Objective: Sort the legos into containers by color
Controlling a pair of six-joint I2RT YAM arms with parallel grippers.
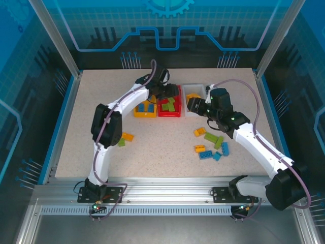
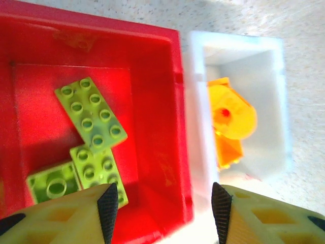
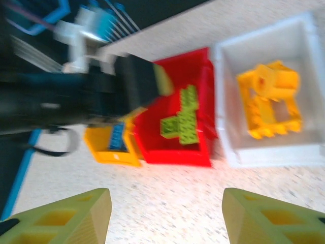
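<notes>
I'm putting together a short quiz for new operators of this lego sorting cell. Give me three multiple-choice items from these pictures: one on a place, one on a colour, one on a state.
1. Which bin stands between the other two? A yellow; B red; C white.
2. What colour are the bricks in the white bin? A blue; B lime green; C orange-yellow.
3. How is the left gripper? A shut on a green brick; B open and empty; C shut on a bin wall.

Answers:
1 B: the red bin has the yellow bin on one side and the white bin on the other.
2 C: orange-yellow bricks lie inside it.
3 B: its fingers stand apart above the red bin with nothing between them.
</notes>
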